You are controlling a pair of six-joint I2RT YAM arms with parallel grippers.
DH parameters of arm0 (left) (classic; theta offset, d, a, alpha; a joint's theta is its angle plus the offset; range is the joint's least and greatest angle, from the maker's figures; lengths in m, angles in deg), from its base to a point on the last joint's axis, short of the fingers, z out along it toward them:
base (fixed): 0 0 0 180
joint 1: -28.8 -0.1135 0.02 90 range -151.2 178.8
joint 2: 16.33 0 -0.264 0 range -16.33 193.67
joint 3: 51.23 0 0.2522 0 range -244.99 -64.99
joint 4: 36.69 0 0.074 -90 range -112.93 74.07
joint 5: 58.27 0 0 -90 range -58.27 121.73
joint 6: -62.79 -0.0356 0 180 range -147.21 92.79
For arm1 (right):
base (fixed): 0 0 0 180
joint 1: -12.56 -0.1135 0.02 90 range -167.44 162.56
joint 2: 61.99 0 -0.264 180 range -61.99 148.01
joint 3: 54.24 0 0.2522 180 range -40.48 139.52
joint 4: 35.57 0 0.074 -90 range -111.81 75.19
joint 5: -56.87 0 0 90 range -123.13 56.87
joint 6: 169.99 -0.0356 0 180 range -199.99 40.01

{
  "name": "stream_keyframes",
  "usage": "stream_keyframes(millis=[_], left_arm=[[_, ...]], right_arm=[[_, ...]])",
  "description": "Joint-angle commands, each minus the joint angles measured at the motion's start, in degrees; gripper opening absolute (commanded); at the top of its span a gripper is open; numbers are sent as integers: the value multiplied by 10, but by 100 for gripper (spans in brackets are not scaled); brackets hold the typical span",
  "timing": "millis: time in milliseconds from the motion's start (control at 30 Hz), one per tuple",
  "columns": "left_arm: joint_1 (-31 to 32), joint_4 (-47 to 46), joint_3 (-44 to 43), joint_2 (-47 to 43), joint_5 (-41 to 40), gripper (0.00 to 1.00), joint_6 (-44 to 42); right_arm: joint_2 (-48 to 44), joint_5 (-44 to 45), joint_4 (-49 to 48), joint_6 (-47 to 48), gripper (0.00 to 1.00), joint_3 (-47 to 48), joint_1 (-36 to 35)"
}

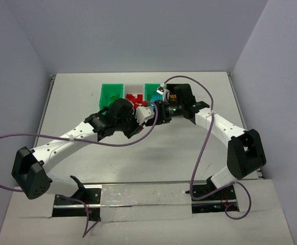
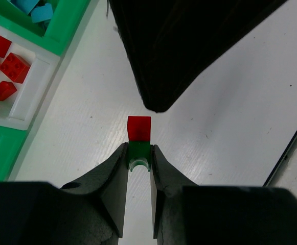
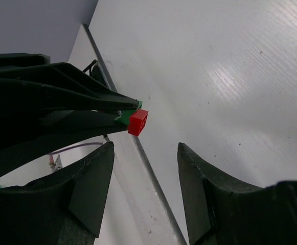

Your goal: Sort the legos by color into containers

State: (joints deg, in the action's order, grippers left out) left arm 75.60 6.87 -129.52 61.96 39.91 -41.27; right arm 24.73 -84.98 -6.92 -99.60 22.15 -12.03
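The left end effector (image 2: pixel 139 157) squeezed the green half of a two-colour lego (image 2: pixel 139 128) above the worktop (image 2: pixel 230 127). The right end effector (image 3: pixel 145 149), fingers partly apart and holding nothing, needed to pinch only the red half and pull straight.

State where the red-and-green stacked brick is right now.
In the left wrist view, the red-and-green stacked brick is pinched by its green half in the left gripper, right of the white bin.

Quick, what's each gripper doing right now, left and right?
Left gripper: shut on the green half of a green-and-red lego stack.
Right gripper: open, holding nothing, its fingers apart just short of the stack's red end.
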Motion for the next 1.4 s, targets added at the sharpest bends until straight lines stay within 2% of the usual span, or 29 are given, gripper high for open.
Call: stream_keyframes(millis=[0,300,833,967,1067,1133,1200,1233,1367], left_arm=[[-2,-1,-37,6,20,0,12],[-2,1,-42,14,26,0,12],[-2,1,-50,18,30,0,13],[-2,-1,-50,18,28,0,13],[-2,-2,-49,20,25,0,12],[-2,-3,-48,21,22,0,12],[-2,-3,-49,25,16,0,10],[-2,-4,-48,27,14,0,11],[-2,-1,-50,35,5,0,10]], right_arm=[[18,-22,-28,-11,60,31,-15],[25,-21,-32,-10,59,37,-32],[56,-5,-10,-1,46,56,-44],[59,-5,-7,1,40,59,-45],[59,-10,-8,4,31,58,-48],[56,-16,-12,4,22,56,-49],[52,-18,-14,6,7,57,-51],[53,-18,-11,7,2,58,-52],[52,-12,-5,10,0,60,-55]])
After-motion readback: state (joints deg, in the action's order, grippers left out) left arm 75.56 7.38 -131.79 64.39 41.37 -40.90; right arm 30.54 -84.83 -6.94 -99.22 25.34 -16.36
